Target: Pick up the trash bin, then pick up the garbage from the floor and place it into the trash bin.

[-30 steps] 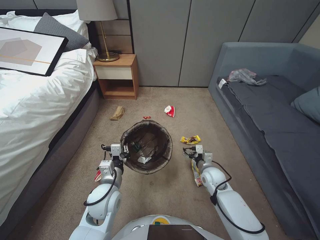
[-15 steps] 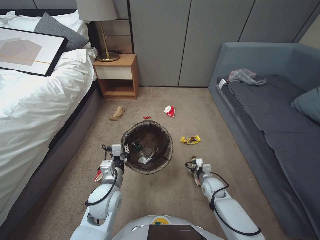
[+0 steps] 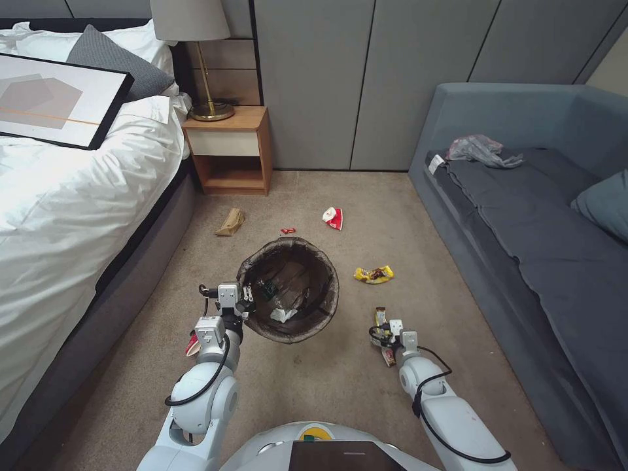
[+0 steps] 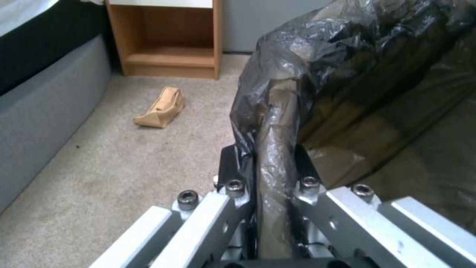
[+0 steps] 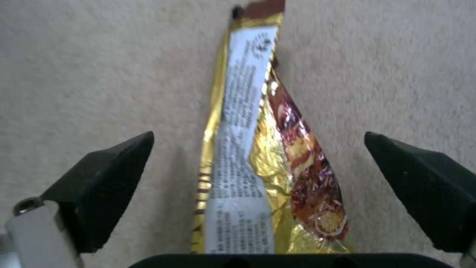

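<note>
I see left gripper point(image 3: 246, 296) clamped on trash bin point(image 3: 288, 288) rim at bin's left edge, centre of head frame; left wrist view shows fingers point(image 4: 233, 169) pinching bagged rim point(image 4: 275, 149). Right gripper point(image 3: 384, 333) lower right of centre, low over floor point(image 3: 327, 386), jaws spread wide either side of long gold wrapper point(image 5: 258, 156), not touching it. Yellow wrapper point(image 3: 373, 274) right of bin. Red-white wrapper point(image 3: 333, 217) and brown paper bag point(image 3: 230, 222) above bin, near nightstand point(image 3: 229, 149).
</note>
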Robot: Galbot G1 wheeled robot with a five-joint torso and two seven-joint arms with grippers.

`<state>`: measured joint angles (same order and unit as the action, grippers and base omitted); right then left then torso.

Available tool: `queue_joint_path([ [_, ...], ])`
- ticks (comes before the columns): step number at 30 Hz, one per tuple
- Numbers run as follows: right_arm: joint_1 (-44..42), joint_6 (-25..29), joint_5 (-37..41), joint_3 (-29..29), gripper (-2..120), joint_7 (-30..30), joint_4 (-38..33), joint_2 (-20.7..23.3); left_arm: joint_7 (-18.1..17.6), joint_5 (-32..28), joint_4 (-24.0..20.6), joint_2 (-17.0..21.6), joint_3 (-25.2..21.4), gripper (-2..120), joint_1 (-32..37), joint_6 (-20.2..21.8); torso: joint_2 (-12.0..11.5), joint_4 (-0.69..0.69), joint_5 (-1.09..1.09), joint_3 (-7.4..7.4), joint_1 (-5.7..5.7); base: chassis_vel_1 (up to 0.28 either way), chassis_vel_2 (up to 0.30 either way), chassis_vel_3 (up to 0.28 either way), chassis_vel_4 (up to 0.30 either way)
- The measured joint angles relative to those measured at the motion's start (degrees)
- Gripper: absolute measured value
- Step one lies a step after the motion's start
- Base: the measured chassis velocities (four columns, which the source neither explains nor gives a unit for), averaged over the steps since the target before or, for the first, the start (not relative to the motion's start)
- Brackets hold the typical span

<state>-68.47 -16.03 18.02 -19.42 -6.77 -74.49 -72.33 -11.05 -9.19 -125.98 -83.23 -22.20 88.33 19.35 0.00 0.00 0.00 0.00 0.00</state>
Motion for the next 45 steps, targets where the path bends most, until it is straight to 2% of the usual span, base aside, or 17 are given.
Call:
queue_joint_path([
  [1,0.4,0.5,-0.2,-0.1,93,0.4,1.1,-0.1,0.0,0.1,0.0,0.0,0.0,3,0.1,0.0,0.0,0.0,0.0,0.0,0.0,0.0,0.0,0.0,0.0],
  [3,0.6,0.7,-0.3,-0.2,91,0.6,1.6,-0.1,0.0,0.1,0.0,0.0,0.0,3,0.1,0.0,0.0,0.0,0.0,0.0,0.0,0.0,0.0,0.0,0.0],
  [6,1.3,2.5,-0.7,-0.6,75,1.8,5.0,-0.4,0.0,0.4,-0.1,-0.1,0.0,3,0.1,-0.1,0.0,0.0,0.0,0.0,0.0,0.0,0.0,0.0,0.0],
  [8,1.4,2.9,-0.7,-0.6,71,1.9,5.3,-0.4,0.0,0.4,0.0,-0.1,0.0,3,0.1,-0.1,0.0,0.0,0.0,0.0,0.0,0.0,0.0,0.0,0.0],
  [9,1.4,3.2,-0.7,-0.6,63,2.1,5.6,-0.5,0.0,0.4,0.0,-0.1,0.1,3,0.1,-0.1,0.0,0.0,0.0,0.0,0.0,0.0,0.0,0.0,0.0],
  [10,1.4,3.2,-0.7,-0.6,63,2.1,5.6,-0.5,0.0,0.4,0.0,-0.1,0.1,3,0.1,-0.1,0.0,0.0,0.0,0.0,0.0,0.0,0.0,0.0,0.0],
  [13,1.4,3.7,-0.9,-0.7,48,2.4,5.7,-0.5,0.0,0.5,0.2,-0.1,0.3,3,0.0,-0.1,0.0,0.01,0.0,0.0,0.0,0.0,0.0,0.0,0.0],
  [14,1.4,3.7,-0.9,-0.7,48,2.4,5.7,-0.5,0.0,0.5,0.2,-0.1,0.3,3,0.0,-0.1,0.0,0.01,0.0,0.0,0.0,0.0,0.0,0.0,0.0],
  [16,1.3,3.8,-1.0,-0.7,38,2.5,5.7,-0.5,0.0,0.5,0.3,-0.2,0.4,3,-0.1,-0.1,0.0,0.01,0.01,0.0,0.0,0.0,0.0,0.0,0.0],
  [17,1.3,3.8,-1.0,-0.7,38,2.5,5.7,-0.5,0.0,0.5,0.3,-0.2,0.4,3,-0.1,-0.1,0.0,0.01,0.01,0.0,0.0,0.0,0.0,0.0,0.0],
  [22,1.2,4.1,-1.4,-0.8,20,2.4,5.3,-0.5,0.0,0.5,0.7,-0.1,0.5,3,-0.4,0.0,0.0,-0.02,-0.03,0.0,0.0,0.0,0.0,0.0,0.0],
  [23,1.1,4.3,-1.7,-0.9,12,2.4,5.3,-0.5,0.0,0.5,0.8,-0.1,0.6,3,-0.5,0.0,0.0,-0.02,-0.02,0.0,0.0,0.0,0.0,0.0,0.0],
  [25,1.1,4.4,-1.8,-0.9,10,2.4,5.3,-0.5,0.0,0.5,0.9,-0.1,0.6,3,-0.5,0.0,0.0,-0.02,-0.01,0.0,0.0,0.0,0.0,0.0,0.0],
  [27,1.1,4.7,-2.0,-0.9,0,2.4,5.2,-0.4,0.0,0.5,1.0,0.0,0.6,3,-0.5,0.0,0.0,0.0,-0.01,0.0,0.0,0.0,0.0,0.0,0.0],
  [39,0.8,6.7,-3.3,-1.2,0,2.7,5.2,-0.3,-0.1,0.5,1.1,0.2,0.9,3,-0.7,0.1,0.0,0.0,0.0,0.0,0.0,0.0,0.0,0.0,0.0],
  [43,0.1,9.5,-4.9,-2.1,0,1.5,2.3,-0.4,-0.1,0.5,1.0,0.4,0.8,3,-0.6,0.2,0.0,0.0,0.01,0.0,0.0,0.0,0.0,0.0,0.0],
  [45,-0.9,13.3,-7.8,-3.3,0,1.1,-2.0,-0.4,-0.1,0.5,1.1,0.4,0.8,3,-0.5,0.2,0.0,0.0,0.01,0.0,0.0,0.0,0.0,0.0,0.0],
])
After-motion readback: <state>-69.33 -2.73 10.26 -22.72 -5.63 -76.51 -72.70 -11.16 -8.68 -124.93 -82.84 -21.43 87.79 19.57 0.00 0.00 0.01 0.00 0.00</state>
